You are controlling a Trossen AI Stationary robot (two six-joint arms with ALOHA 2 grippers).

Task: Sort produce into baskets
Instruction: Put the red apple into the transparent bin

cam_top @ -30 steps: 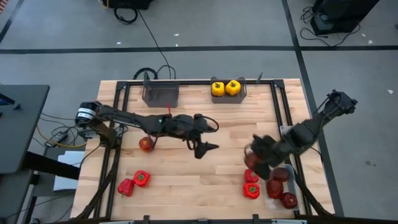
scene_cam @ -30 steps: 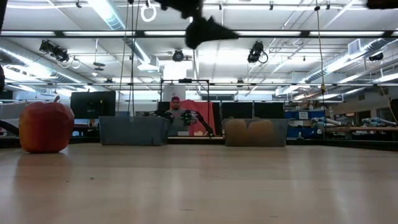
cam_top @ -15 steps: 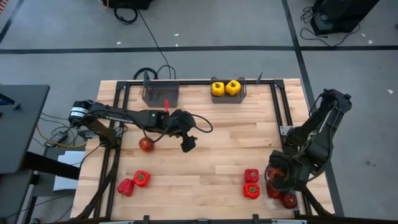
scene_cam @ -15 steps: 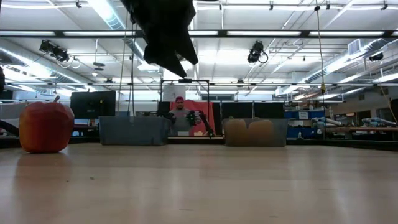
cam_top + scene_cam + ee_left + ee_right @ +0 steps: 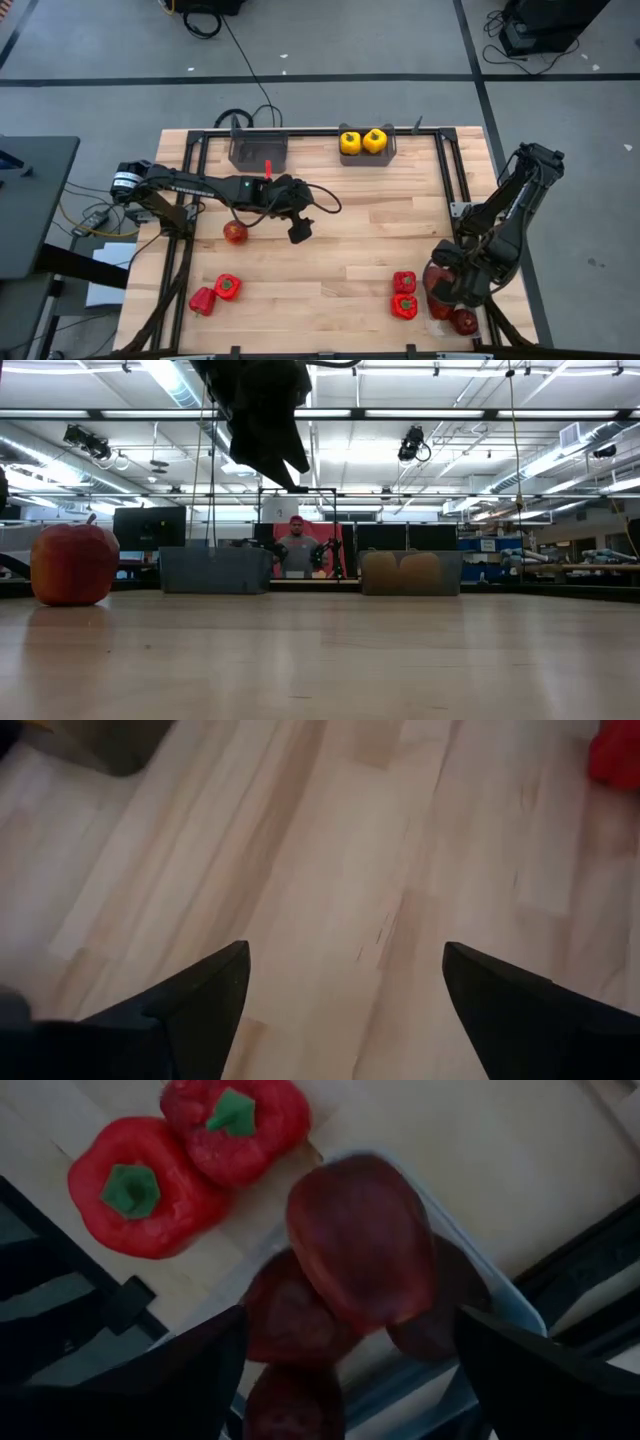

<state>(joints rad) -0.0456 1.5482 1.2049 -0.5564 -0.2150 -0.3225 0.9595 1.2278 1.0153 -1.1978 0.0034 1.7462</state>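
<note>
My right gripper (image 5: 447, 286) points down over the clear tray (image 5: 437, 325) at the near right, open. A dark red apple (image 5: 360, 1240) sits just beyond its fingertips, above the other apples (image 5: 290, 1320) in the tray, clear of both fingers. My left gripper (image 5: 298, 232) hangs open over bare wood at mid-table, tipped downward (image 5: 345, 955). One apple (image 5: 235, 232) rests on the table to its left. Two red peppers (image 5: 404, 295) lie beside the tray, two more (image 5: 216, 293) at the near left. Two yellow peppers (image 5: 362, 142) sit in the far bin.
A dark bin (image 5: 258, 152) with nothing in it stands at the far left-centre. Black frame rails (image 5: 190, 200) run along the table's sides. The table's middle and near centre are bare wood. In the low view a person (image 5: 297, 550) shows far behind the table.
My right gripper has swung toward the table's near right corner with a dark red apple, sunk over the tray and rolled; the apple now sits beyond its fingertips. My left gripper has drawn back toward the left and tipped from near level to pointing downward.
</note>
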